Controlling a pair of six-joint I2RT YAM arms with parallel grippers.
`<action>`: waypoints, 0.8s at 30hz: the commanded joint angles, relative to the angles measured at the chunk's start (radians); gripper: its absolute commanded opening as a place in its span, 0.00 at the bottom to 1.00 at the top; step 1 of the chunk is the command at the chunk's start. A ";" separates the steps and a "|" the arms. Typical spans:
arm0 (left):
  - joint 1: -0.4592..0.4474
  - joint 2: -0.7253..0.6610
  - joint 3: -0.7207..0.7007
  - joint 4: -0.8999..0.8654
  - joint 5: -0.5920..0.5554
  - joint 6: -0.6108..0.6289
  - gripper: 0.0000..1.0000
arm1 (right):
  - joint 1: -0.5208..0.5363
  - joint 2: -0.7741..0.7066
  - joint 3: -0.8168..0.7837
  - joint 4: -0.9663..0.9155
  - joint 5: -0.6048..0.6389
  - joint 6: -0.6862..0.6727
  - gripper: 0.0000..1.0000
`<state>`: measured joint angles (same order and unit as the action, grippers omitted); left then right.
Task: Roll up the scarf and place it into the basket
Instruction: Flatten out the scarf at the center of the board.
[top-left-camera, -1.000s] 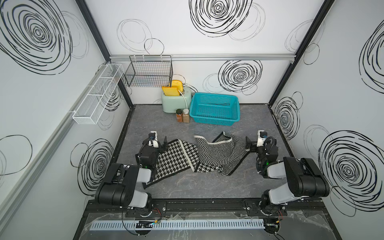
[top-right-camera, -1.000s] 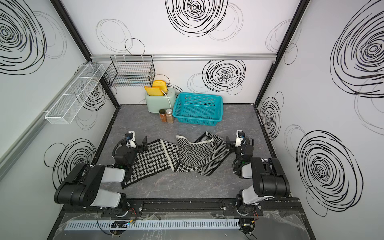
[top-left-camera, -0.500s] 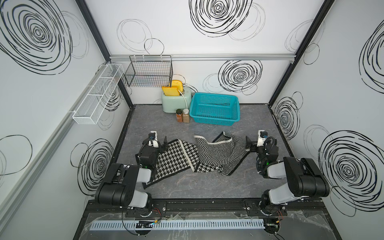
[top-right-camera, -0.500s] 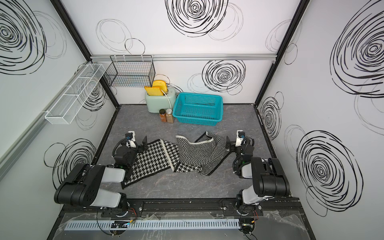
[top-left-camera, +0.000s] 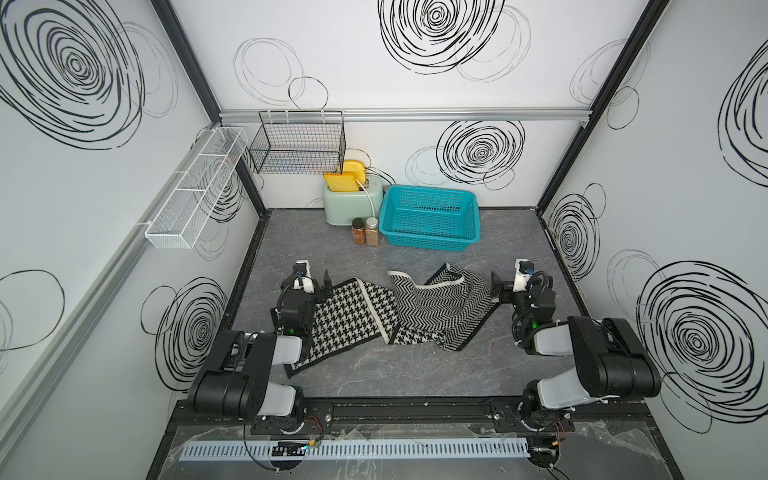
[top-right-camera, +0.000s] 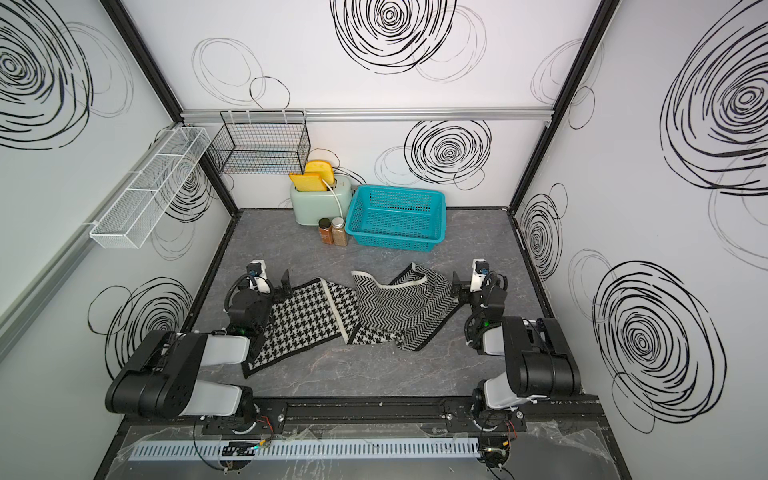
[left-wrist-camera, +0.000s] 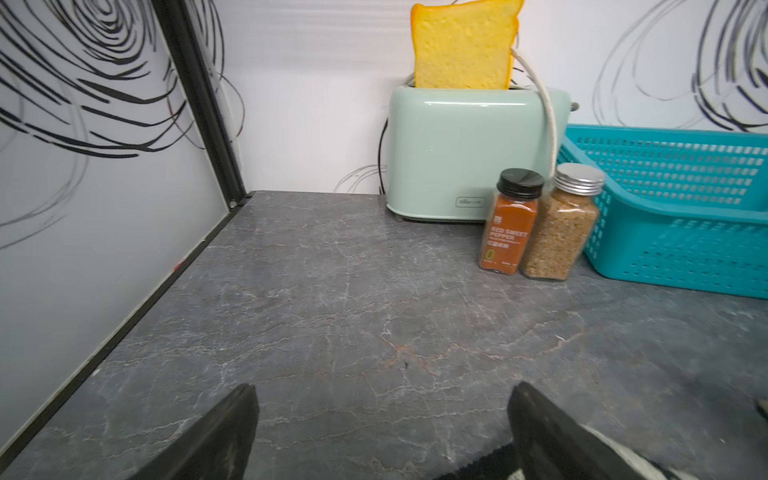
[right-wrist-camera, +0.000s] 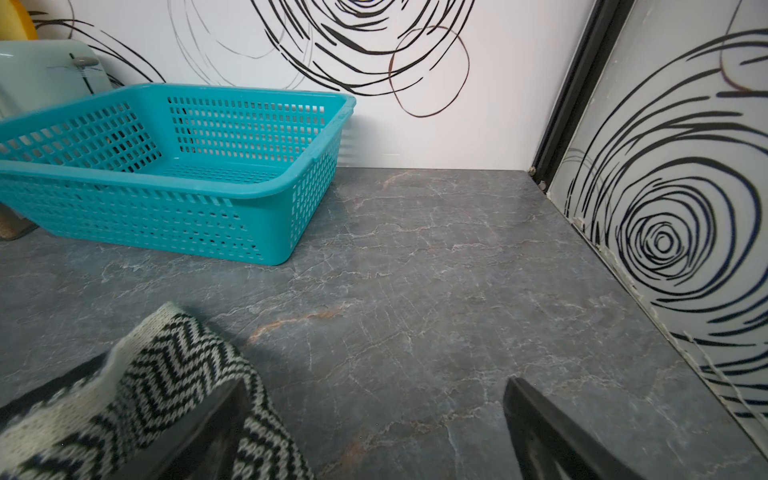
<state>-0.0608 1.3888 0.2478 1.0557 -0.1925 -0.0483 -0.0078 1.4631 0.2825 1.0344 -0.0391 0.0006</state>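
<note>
Shows scarf (top-left-camera: 399, 311) unrolled on table (top-left-camera: 415, 374), basket (top-left-camera: 430, 242) at 12 o'clock, L end effector (left-wrist-camera: 382, 399) at scarf's 9 & R end effector (right-wrist-camera: 378, 384) at 3, both wide open, empty.

Both arms crouch folded low (wrists pointing forward), left claw (left-wrist-camera: 382, 419) and right claw (right-wrist-camera: 374, 401) spread wide.

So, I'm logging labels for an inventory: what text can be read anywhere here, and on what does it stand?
"RED SWEET PEPPER": on the label of the black-lidded spice jar.
Smaller print below it on that label: too small to read.
Brand mark low on the toaster: too small and blurred to read.
No other text shows.
</note>
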 joint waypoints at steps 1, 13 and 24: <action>-0.003 -0.102 0.089 -0.186 -0.094 -0.059 0.98 | 0.033 -0.078 0.160 -0.348 0.097 0.016 0.99; -0.031 -0.297 0.402 -1.100 0.283 -0.474 0.98 | 0.437 -0.254 0.499 -1.194 0.184 0.233 0.99; -0.129 -0.378 0.318 -1.191 0.457 -0.570 0.98 | 0.747 -0.015 0.651 -1.330 -0.141 0.348 0.99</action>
<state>-0.1761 1.0309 0.5869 -0.1101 0.2111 -0.5682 0.7330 1.4036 0.9108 -0.2264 -0.0788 0.3019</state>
